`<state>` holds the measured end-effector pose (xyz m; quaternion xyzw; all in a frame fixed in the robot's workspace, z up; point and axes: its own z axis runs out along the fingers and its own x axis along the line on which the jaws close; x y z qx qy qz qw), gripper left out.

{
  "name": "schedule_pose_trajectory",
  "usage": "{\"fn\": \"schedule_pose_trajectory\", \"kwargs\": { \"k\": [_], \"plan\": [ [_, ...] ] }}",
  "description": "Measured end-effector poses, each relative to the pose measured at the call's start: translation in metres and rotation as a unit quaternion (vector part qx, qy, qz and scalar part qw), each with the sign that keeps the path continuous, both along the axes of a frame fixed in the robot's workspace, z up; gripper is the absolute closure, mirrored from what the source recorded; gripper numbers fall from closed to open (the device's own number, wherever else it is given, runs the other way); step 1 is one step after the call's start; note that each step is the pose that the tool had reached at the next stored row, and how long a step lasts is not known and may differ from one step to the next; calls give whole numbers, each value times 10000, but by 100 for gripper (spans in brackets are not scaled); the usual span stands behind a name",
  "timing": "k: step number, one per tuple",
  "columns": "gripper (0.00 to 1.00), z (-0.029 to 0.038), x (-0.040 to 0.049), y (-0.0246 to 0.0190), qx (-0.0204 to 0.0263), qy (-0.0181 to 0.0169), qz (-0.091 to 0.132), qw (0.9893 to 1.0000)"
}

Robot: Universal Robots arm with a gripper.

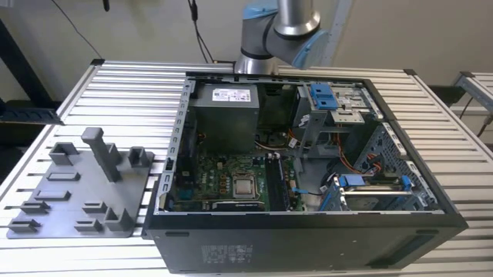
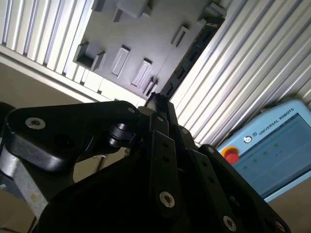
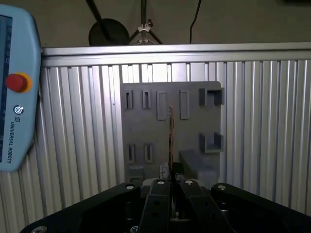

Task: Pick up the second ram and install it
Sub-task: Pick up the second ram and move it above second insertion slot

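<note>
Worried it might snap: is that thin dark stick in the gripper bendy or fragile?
The second ram juts out straight though the gripper clamps only one end, so probably stiff. Edge-on in the first wrist view it looks very thin: likely light, perhaps fragile if twisted.

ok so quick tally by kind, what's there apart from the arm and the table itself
ram stick, clamped in the tool: 1
tool: 1
grey holder tray: 1
open computer case: 1
teach pendant: 1
total: 5
</note>
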<state>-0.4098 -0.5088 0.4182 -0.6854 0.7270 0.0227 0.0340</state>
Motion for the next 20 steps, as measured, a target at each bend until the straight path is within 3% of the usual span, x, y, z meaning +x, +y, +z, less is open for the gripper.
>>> {"fn": "schedule_pose_trajectory", "kwargs": {
  "k": [20],
  "plan": [
    [86,0,644,0,0,29,0,10000]
  ]
}}
